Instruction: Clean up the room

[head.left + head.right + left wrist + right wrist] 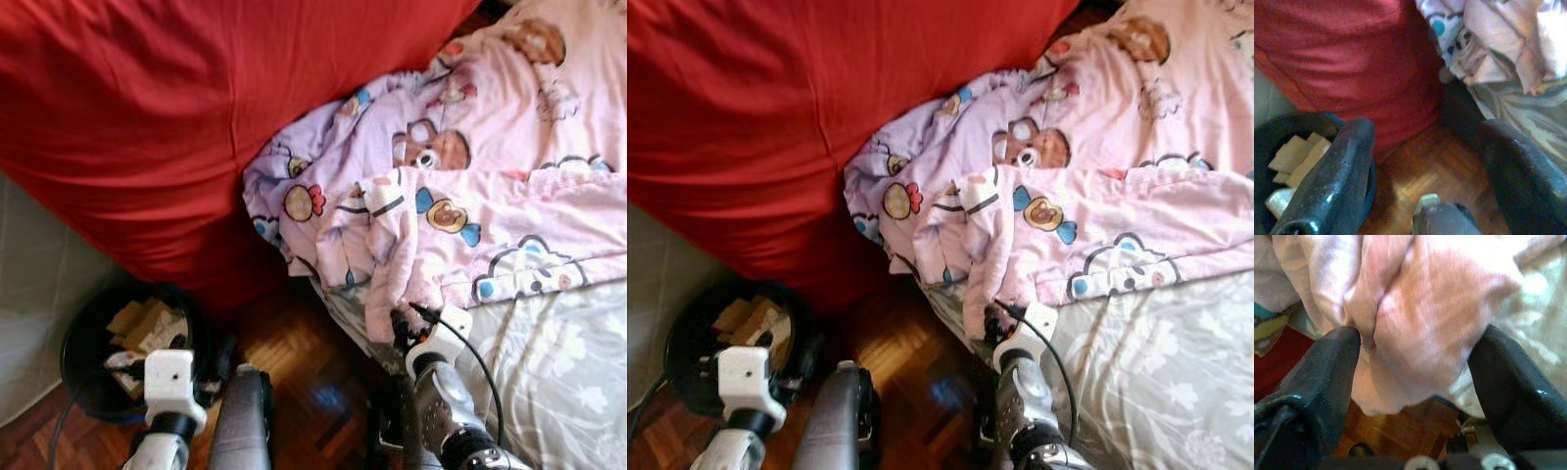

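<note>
Loosely, right hand (1415,362) around blanket (1420,318)

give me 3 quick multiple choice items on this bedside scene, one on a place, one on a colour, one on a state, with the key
1. Where is the black bin?
A. on the bed
B. on the wood floor beside the red cover
C. on a shelf

2. What colour is the big cover left of the cartoon blanket?
A. red
B. green
C. white

3. How is the right gripper set?
A. shut and empty
B. holding a cup
C. fingers apart around a pink blanket fold

Key: 1 B, the bin sits on parquet below the cover. 2 A, the cover is plainly red. 3 C, the right wrist view shows fabric between both fingers.
</note>
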